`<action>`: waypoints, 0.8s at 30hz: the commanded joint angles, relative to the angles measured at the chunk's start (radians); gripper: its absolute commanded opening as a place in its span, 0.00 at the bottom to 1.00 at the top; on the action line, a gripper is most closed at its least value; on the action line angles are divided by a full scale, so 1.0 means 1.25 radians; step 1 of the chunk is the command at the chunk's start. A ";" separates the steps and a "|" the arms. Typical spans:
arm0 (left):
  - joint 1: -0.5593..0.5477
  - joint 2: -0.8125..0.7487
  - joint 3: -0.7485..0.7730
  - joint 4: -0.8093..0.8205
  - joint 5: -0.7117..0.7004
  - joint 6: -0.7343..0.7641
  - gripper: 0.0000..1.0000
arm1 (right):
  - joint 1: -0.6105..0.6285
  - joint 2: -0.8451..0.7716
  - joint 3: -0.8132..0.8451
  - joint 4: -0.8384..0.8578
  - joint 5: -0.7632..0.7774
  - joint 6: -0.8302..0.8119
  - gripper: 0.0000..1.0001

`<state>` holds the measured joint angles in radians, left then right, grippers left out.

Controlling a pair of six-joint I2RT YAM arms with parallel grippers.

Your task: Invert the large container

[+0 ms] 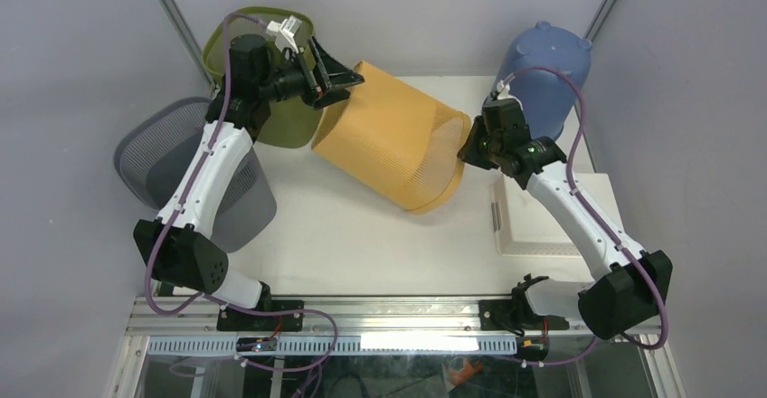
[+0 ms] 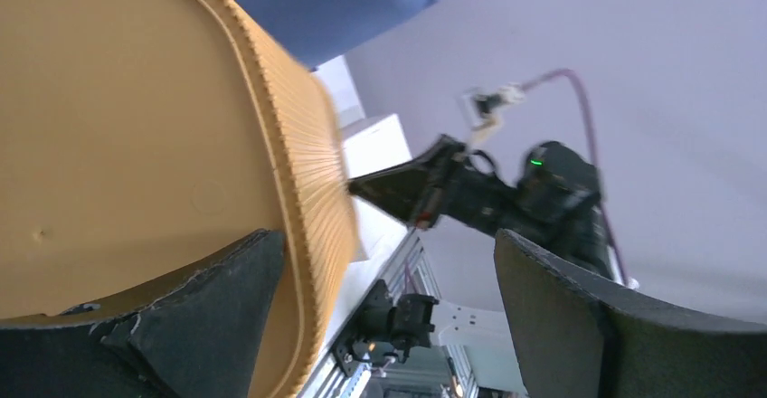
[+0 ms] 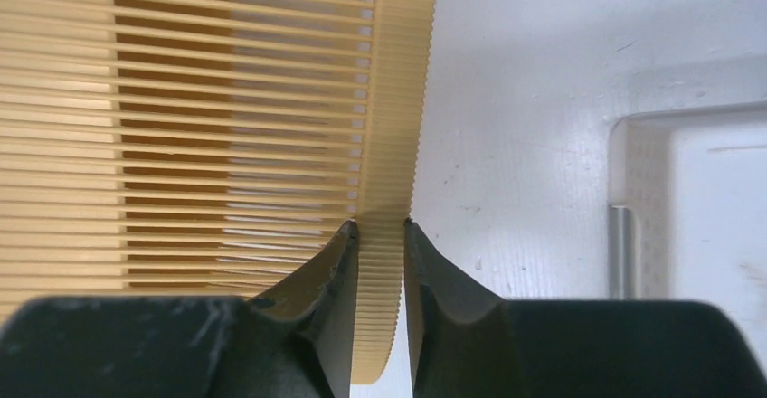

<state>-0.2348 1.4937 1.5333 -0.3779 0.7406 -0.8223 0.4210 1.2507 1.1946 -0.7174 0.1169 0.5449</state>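
The large orange slatted container [image 1: 393, 136] is tipped on its side in the middle of the table, solid base to the back left and open rim to the right. My right gripper [image 1: 468, 152] is shut on its ribbed rim [image 3: 391, 145], one finger inside and one outside, fingertips meeting at the band [image 3: 380, 235]. My left gripper [image 1: 330, 81] is open at the container's base [image 2: 136, 145]. One finger [image 2: 208, 317] lies against the base and the other finger [image 2: 579, 326] stands clear in the air. The right arm [image 2: 543, 190] shows beyond the container in the left wrist view.
A green basket [image 1: 213, 45] stands at the back left behind the left arm. A grey mesh basket [image 1: 154, 158] stands on the table at the left. A blue bin [image 1: 547, 63] stands at the back right. A white tray [image 1: 543, 226] lies under the right arm.
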 commanded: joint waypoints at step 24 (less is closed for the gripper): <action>-0.109 -0.044 0.166 -0.190 -0.038 0.169 0.94 | -0.005 -0.162 -0.106 0.026 -0.121 -0.026 0.58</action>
<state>-0.3668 1.4887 1.5940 -0.3916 0.8108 -0.8070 0.4183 1.1881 0.9565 -0.6247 -0.0769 0.6254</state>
